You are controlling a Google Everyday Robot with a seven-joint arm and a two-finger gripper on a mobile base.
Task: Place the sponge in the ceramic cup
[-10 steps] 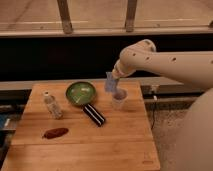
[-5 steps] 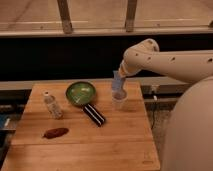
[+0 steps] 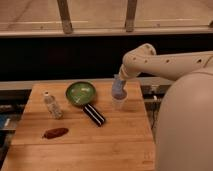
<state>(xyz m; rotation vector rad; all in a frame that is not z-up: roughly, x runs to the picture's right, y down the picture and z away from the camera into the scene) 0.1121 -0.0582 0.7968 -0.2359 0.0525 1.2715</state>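
The blue-grey sponge point(image 3: 118, 86) hangs upright from my gripper point(image 3: 119, 80), which is shut on its upper end. Directly beneath it stands the small whitish ceramic cup point(image 3: 119, 102) near the back right of the wooden table point(image 3: 80, 145). The sponge's lower end reaches the cup's mouth; whether it is inside I cannot tell. My white arm point(image 3: 165, 62) comes in from the right.
A green pan point(image 3: 80, 93) with a black striped handle point(image 3: 94, 115) lies left of the cup. A clear plastic bottle point(image 3: 52, 105) stands at the table's left. A reddish-brown lump point(image 3: 55, 133) lies front left. A dark wall and rail run behind the table.
The gripper with the sponge has moved right and down, from above and beside the cup to directly over its mouth.
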